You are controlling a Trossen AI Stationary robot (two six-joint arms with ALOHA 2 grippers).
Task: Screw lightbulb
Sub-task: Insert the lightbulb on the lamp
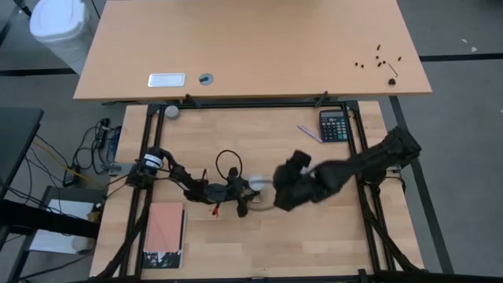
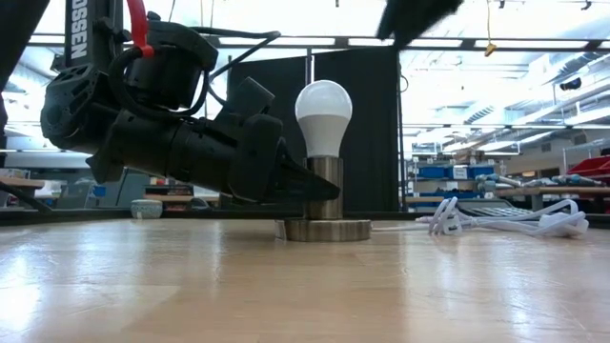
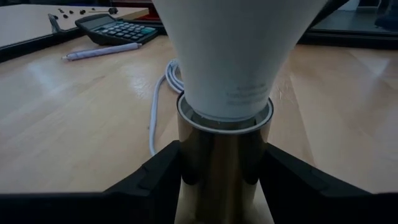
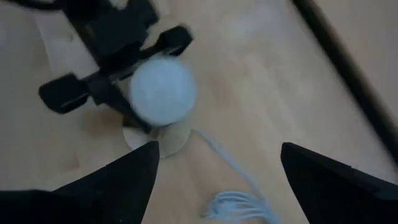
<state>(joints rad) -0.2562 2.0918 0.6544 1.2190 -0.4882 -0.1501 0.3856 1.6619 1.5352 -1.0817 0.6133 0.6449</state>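
1. Light wooden desk (image 1: 314,244), slatted top in a black frame. Carries every item listed below; the working group sits a little toward its near edge, roughly midway between the left and right edges.

2. Left gripper (image 2: 295,183), dark, two fingers, lying low and nearly level with the desk. Its fingers (image 3: 163,171) stand part-open on either side of the brushed-metal cylindrical socket post (image 3: 221,168), apparently steadying it; actual contact cannot be confirmed.

3. Socket base, round flat metal disc (image 2: 324,230), resting on the desk, with a white cord (image 2: 496,221) coiled toward the right edge.

4. Small white pear-shaped lightbulb (image 2: 322,112), matte globe narrowing to a neck that sits upright in the socket collar. Judged light, rigid, smooth and rather slippery, and fragile under pinching. Best taken around the widest part of the globe from above, with light, even pressure, and turned about its upright axis; the neck is too close to the collar to offer room.

5. Right gripper (image 4: 214,171), dark, hanging above the bulb and not touching it, fingers spread wide with the globe (image 4: 163,88) seen below them.

6. Black calculator (image 1: 334,124) and pale pen (image 1: 309,133), near the far right corner, well apart from the work.
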